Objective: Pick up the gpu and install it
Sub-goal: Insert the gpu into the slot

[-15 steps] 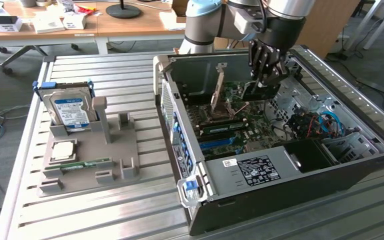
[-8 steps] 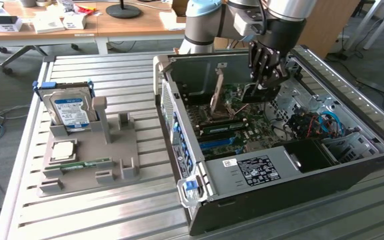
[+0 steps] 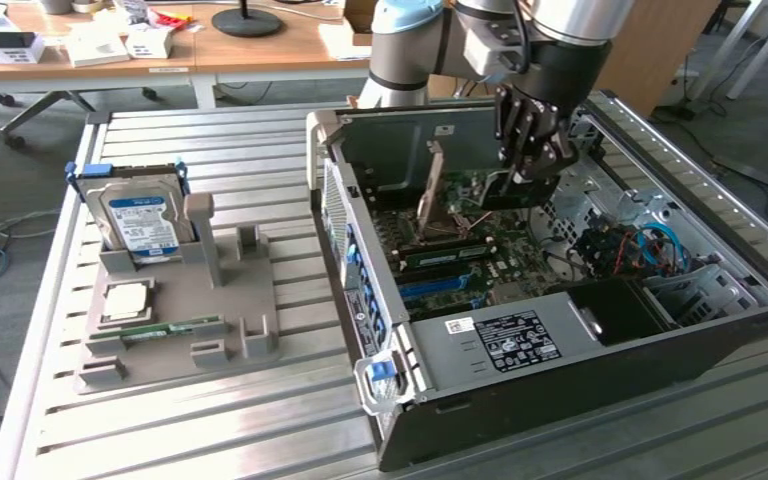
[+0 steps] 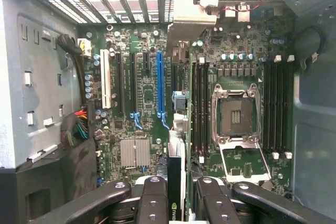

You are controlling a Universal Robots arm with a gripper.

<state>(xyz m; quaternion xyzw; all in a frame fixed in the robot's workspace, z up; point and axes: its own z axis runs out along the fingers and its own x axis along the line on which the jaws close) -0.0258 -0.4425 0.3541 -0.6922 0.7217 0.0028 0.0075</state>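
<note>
The gripper (image 4: 180, 199) pinches the gpu (image 4: 176, 156) edge-on between its fingers. Both hang inside the computer case (image 3: 584, 390), above the motherboard (image 4: 147, 98).

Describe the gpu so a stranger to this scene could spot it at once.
Start at the open computer case; the gripper hangs inside it over the motherboard. The gpu is the thin dark card clamped edge-on between its fingers, unlike the silver, blue-labelled hard drive standing outside the case.
</note>
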